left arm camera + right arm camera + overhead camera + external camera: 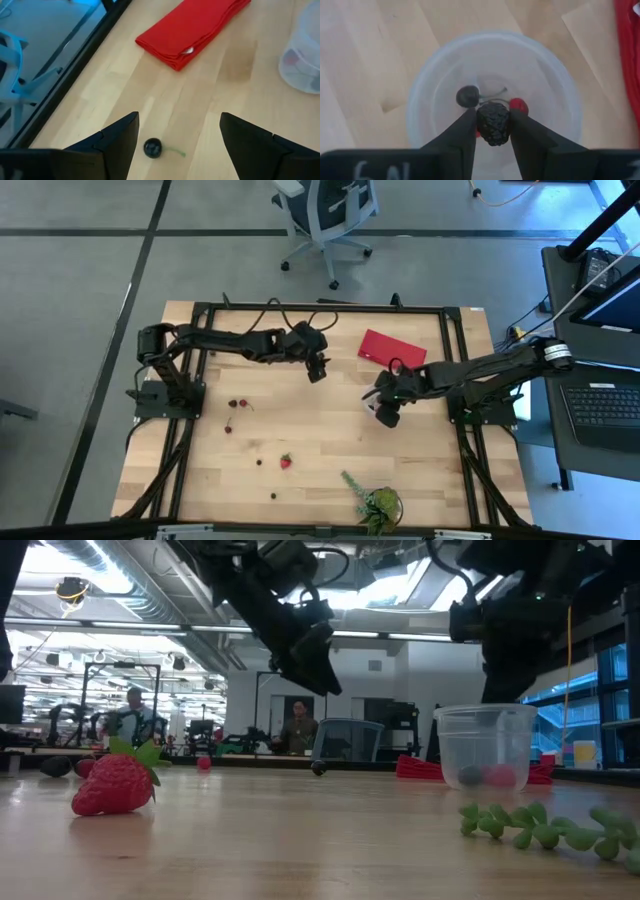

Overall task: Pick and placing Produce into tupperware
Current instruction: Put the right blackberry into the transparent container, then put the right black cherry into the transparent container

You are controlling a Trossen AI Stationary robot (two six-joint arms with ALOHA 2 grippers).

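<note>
Produce is split between the table [330, 445] and the tupperware [495, 100], above which the right claw [492, 127] pinches a dark berry [493, 124] for dropping, while the left claw [175, 137] hangs spread over a cherry [152, 148].

From overhead I get even, bright light on the counter [320, 430], with only soft short shadows under the arms. At counter height the room's ceiling lights [400, 590] glare behind the arms, which read as dark silhouettes; the strawberry [113, 784] is fairly sharp, while the people and far room are soft. On my left wrist camera the red cloth [192, 27] is crisp and the near fingers [117, 137] blur. On the right wrist camera the cup's rim [425, 85] looks hazy.
</note>
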